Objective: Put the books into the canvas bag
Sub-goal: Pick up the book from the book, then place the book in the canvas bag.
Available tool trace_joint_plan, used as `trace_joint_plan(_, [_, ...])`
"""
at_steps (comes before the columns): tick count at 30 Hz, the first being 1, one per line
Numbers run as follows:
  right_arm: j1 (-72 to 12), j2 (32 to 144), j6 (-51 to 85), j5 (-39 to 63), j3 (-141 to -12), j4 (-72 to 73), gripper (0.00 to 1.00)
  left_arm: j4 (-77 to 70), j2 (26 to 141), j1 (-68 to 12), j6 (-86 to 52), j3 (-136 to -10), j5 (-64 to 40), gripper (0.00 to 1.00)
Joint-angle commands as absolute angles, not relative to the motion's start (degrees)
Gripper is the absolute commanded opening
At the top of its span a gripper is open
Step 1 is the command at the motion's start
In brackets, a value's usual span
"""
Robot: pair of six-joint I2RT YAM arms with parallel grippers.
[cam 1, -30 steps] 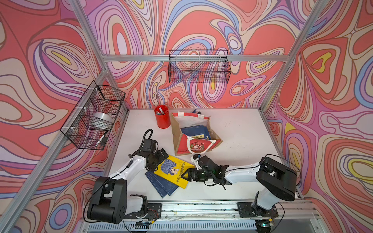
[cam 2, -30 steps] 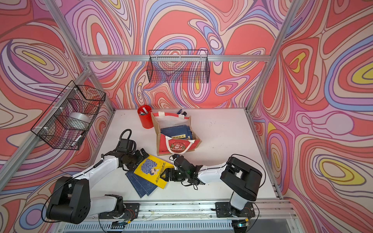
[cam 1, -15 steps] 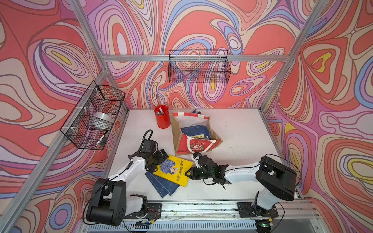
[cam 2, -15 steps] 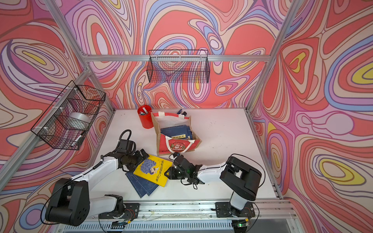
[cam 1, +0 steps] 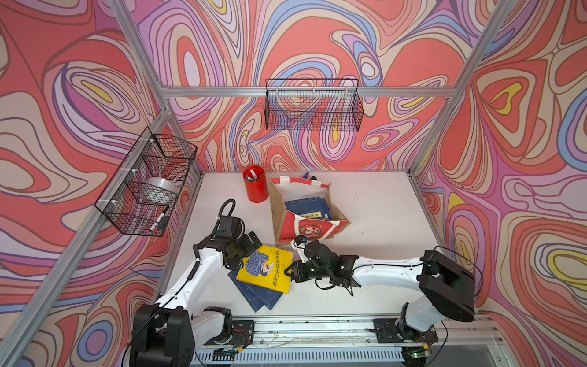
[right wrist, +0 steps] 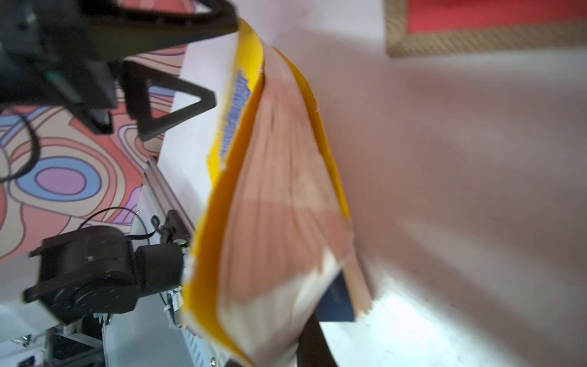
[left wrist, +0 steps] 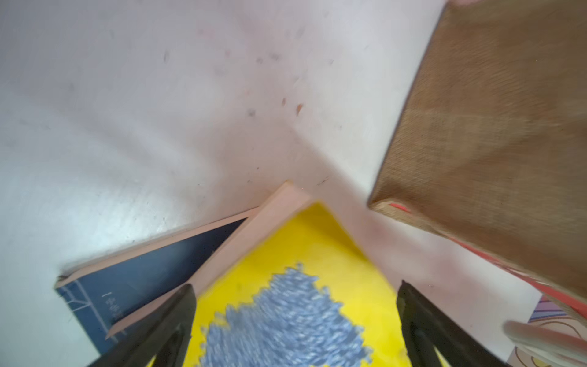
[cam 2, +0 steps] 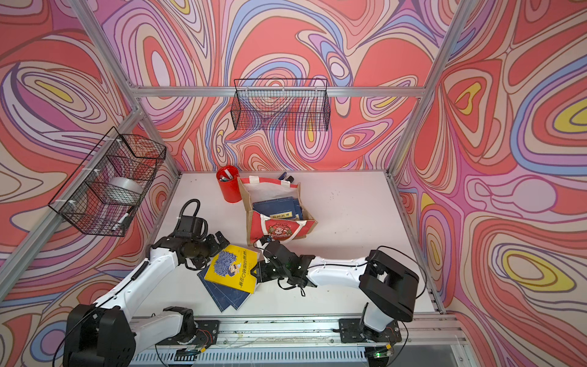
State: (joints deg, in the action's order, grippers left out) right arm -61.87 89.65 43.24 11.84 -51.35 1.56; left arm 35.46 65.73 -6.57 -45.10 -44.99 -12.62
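Right gripper point(cam 1: 288, 273) is clamped on the edge of the yellow book point(cam 1: 265, 268) that faces the right arm. In the right wrist view the book's page block point(right wrist: 279, 190) fills the space between the jaws, with one black finger point(right wrist: 311, 343) showing under it, and that edge looks lifted off the stack. The grip spot is just in front of the canvas bag point(cam 1: 277, 209), on the robot side of its red front panel and close to it, not touching.

Left gripper point(cam 1: 246, 252) is spread wide and holds nothing. In the left wrist view its two fingers point(left wrist: 165, 324) stand apart over the yellow cover point(left wrist: 301, 241). It sits at the book's corner on the left-arm side, also in front of the bag; cannot tell if a fingertip touches the cover.

The yellow book lies on top of navy books point(cam 1: 260, 294) flat on the table point(cam 1: 381, 222). They stick out from under it, farther from the bag than the yellow book is.

The bag stands open, mouth up, front panel sagging outward. More navy books point(cam 1: 305, 206) lie inside it, one yellow title label visible.

Red pen cup point(cam 1: 255, 187) stands just beside the bag's back corner on the left-arm side.

Both top views agree: bag point(cam 2: 247, 206), yellow book point(cam 2: 232, 267), right gripper point(cam 2: 253, 274).
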Motion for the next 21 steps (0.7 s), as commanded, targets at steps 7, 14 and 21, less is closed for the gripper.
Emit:
trace_joint_plan(7, [-62.4,73.7,25.9,6.5,-70.0,-31.9,0.0,42.3,66.4,-3.6,-34.7,-65.8,-14.6,1.0])
trace_joint_plan(14, [-59.0,65.8,21.7,-7.6,-88.2,-55.0,0.0,43.2,70.1,-3.6,-31.0,-77.9,-19.1,1.0])
trace_joint_plan(21, [-56.8,66.0,15.9,-23.4,-97.8,-61.6,0.0,44.8,78.7,-10.0,-28.5,-85.8,-24.9,1.0])
